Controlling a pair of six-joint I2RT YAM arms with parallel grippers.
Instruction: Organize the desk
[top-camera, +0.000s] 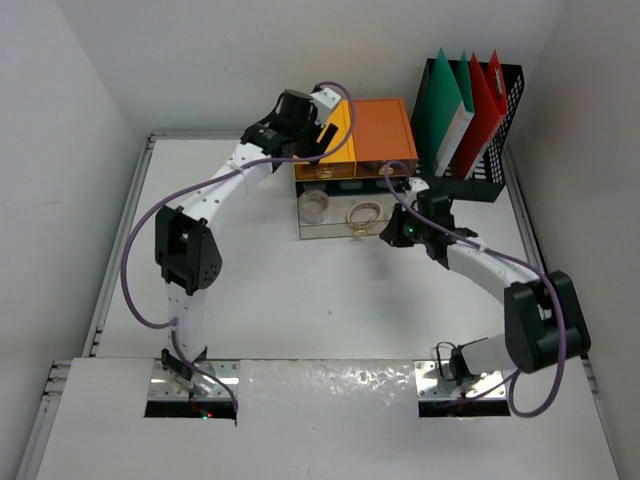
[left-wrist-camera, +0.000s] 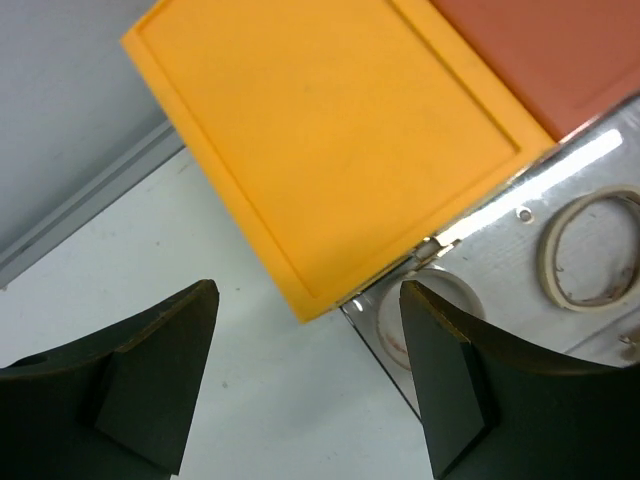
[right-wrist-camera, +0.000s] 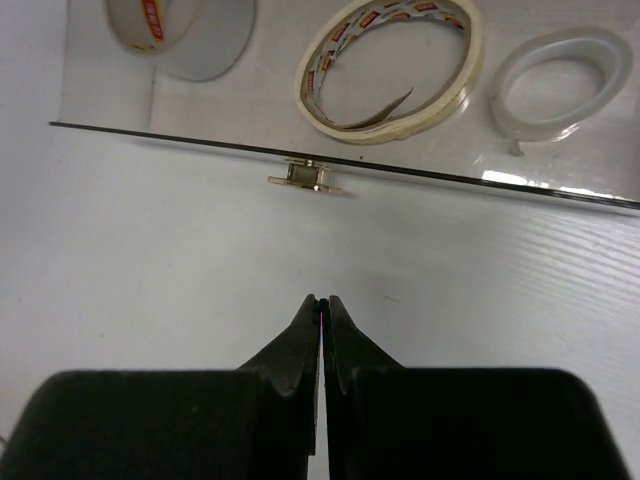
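The desk (top-camera: 270, 300) lies beneath both arms, and a clear box (top-camera: 325, 230) holding tape rolls (right-wrist-camera: 388, 72) sits toward its far edge. Left gripper (left-wrist-camera: 308, 300) hangs spread and empty over a corner of the yellow lid (left-wrist-camera: 330, 140). Right gripper (right-wrist-camera: 322, 305) is pressed closed on nothing, aimed at the brass latch (right-wrist-camera: 305, 178). Judged step: closing the box. Next move requires right fingers to push the clear box in at the latch

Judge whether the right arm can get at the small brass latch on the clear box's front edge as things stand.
Probably yes: its shut fingers point straight at the latch, with only bare desk between them; nothing visibly blocks the way.
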